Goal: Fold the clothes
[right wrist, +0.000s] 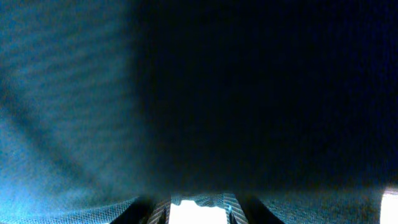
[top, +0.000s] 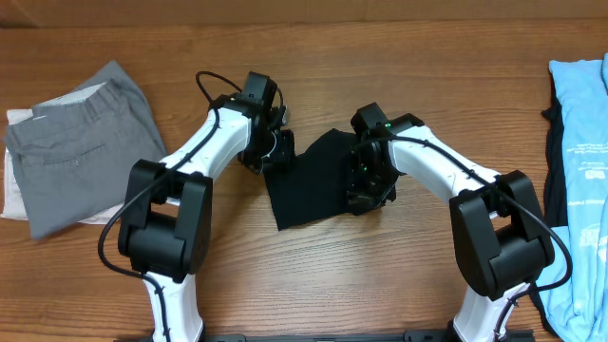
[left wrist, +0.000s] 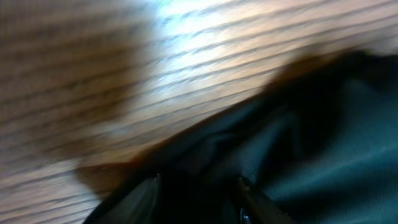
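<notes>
A black garment (top: 309, 180) lies bunched on the wooden table at the centre. My left gripper (top: 269, 152) is at its upper left edge. In the blurred left wrist view the dark cloth (left wrist: 323, 137) runs between the fingers (left wrist: 199, 193), which are still partly open. My right gripper (top: 366, 185) is over the garment's right side. In the right wrist view the cloth (right wrist: 186, 93) fills nearly the whole frame and its edge sits between the fingertips (right wrist: 198, 208).
Folded grey shorts (top: 81, 142) lie on a pale garment (top: 14, 180) at the far left. Light blue shirts (top: 579, 161) lie at the right edge. Bare wood table (top: 313, 275) surrounds the black garment.
</notes>
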{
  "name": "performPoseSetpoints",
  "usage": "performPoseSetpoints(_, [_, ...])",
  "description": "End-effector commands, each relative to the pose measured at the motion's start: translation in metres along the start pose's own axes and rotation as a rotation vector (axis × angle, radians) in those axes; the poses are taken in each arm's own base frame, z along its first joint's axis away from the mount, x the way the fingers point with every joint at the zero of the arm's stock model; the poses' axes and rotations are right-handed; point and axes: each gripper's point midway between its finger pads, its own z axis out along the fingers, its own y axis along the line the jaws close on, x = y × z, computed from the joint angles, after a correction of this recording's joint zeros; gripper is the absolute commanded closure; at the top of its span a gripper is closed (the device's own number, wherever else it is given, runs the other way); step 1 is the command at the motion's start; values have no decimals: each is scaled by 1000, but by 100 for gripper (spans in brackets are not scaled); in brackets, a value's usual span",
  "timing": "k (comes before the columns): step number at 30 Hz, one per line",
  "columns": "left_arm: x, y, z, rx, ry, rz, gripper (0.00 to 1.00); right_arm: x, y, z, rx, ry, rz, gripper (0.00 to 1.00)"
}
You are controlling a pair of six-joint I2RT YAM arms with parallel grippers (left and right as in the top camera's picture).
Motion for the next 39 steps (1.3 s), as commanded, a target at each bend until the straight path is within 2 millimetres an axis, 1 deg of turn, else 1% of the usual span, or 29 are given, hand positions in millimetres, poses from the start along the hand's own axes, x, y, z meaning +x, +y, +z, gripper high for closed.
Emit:
performPoseSetpoints(1, [24, 33, 18, -135, 96, -7, 67, -18, -28, -6, 124, -107, 16, 69])
performPoseSetpoints(2, [29, 35, 18, -144, 116, -15, 68, -27, -34, -8, 155, -145, 18, 68])
performPoseSetpoints(3, [34, 36, 16, -150, 138, -25, 71, -36, -40, -11, 183, -183, 21, 64])
performPoseSetpoints(5, [50, 38, 13, -168, 199, -88, 83, -56, -50, -18, 233, -275, 24, 57])
performPoseSetpoints(6, [62, 40, 10, -188, 241, -155, 89, -68, -53, -23, 247, -324, 27, 54])
performPoseSetpoints(7, [72, 41, 7, -202, 278, -207, 93, -77, -53, -26, 246, -363, 17, 53])
performPoseSetpoints(8, [80, 40, 5, -202, 311, -235, 92, -88, -51, -30, 233, -399, -14, 52])
performPoseSetpoints(10, [88, 36, 0, -186, 348, -249, 91, -96, -47, -38, 225, -427, -42, 51])
performPoseSetpoints(12, [88, 31, -6, -172, 338, -246, 89, -98, -43, -47, 227, -426, -50, 49])
performPoseSetpoints(13, [82, 26, -15, -149, 302, -240, 87, -95, -42, -55, 234, -414, -54, 48])
performPoseSetpoints(14, [79, 24, -19, -141, 282, -237, 83, -94, -41, -58, 237, -409, -55, 48])
performPoseSetpoints(16, [58, 13, -42, -100, 154, -204, 47, -90, -38, -79, 237, -417, -51, 48])
performPoseSetpoints(17, [51, 10, -50, -88, 114, -193, 31, -90, -37, -86, 233, -426, -48, 48])
performPoseSetpoints(18, [43, 8, -57, -78, 68, -180, 17, -89, -36, -93, 229, -437, -46, 48])
performPoseSetpoints(19, [29, 5, -72, -70, -19, -152, 2, -89, -34, -108, 217, -463, -39, 47])
performPoseSetpoints(20, [22, 5, -78, -70, -62, -138, 0, -88, -34, -114, 213, -475, -37, 47])
performPoseSetpoints(21, [8, 2, -88, -60, -132, -101, 0, -87, -34, -121, 209, -487, -35, 46])
performPoseSetpoints(22, [0, -1, -93, -47, -171, -73, 0, -86, -34, -126, 204, -497, -33, 45])
performPoseSetpoints(23, [-13, -6, -98, -25, -226, -35, 0, -83, -35, -132, 201, -505, -30, 45])
performPoseSetpoints(24, [-21, -11, -99, -3, -257, -8, 0, -82, -35, -134, 202, -504, -29, 44])
performPoseSetpoints(25, [-28, -11, -94, 3, -271, 13, 0, -78, -37, -133, 207, -492, -27, 44])
performPoseSetpoints(27, [-32, -9, -83, 2, -260, 23, 0, -75, -38, -131, 210, -475, -21, 44])
performPoseSetpoints(28, [-32, -7, -69, 8, -234, 26, 0, -72, -39, -131, 213, -466, -17, 44])
performPoseSetpoints(29, [-31, -9, -57, 36, -205, 53, 0, -71, -40, -130, 215, -462, -17, 44])
performPoseSetpoints(33, [-26, -16, -23, 130, -122, 67, 0, -68, -42, -129, 222, -445, -14, 45])
performPoseSetpoints(35, [-24, -20, -10, 171, -97, 72, 0, -67, -42, -128, 224, -440, -14, 45])
performPoseSetpoints(37, [-23, -30, 1, 237, -78, 116, 0, -66, -43, -128, 225, -438, -14, 45])
performPoseSetpoints(39, [-17, -31, 14, 244, -47, 119, 0, -66, -42, -128, 225, -438, -14, 45])
